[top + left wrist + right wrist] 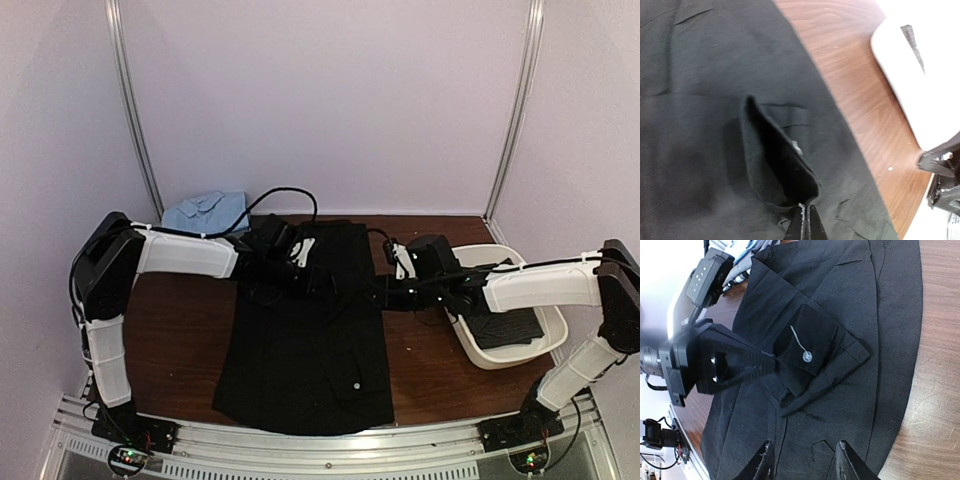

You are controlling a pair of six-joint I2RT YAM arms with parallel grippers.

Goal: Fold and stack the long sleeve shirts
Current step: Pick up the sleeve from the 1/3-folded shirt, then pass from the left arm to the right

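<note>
A plain black long sleeve shirt (305,350) lies spread flat on the wooden table (170,330), collar toward the back. My left gripper (312,280) is over its upper middle. In the left wrist view that gripper (809,220) is shut on a raised fold of the shirt's sleeve cuff (775,160). The right wrist view shows the lifted cuff with its white button (807,357) clear of the left gripper's fingers (757,367). My right gripper (380,295) hovers at the shirt's right edge, its jaws (802,460) open just above the black cloth (880,315), holding nothing.
A white basket (545,345) stands at the right with dark cloth (505,325) inside it. A light blue garment (205,210) lies folded at the back left. Bare wood (430,360) shows between the shirt and the basket.
</note>
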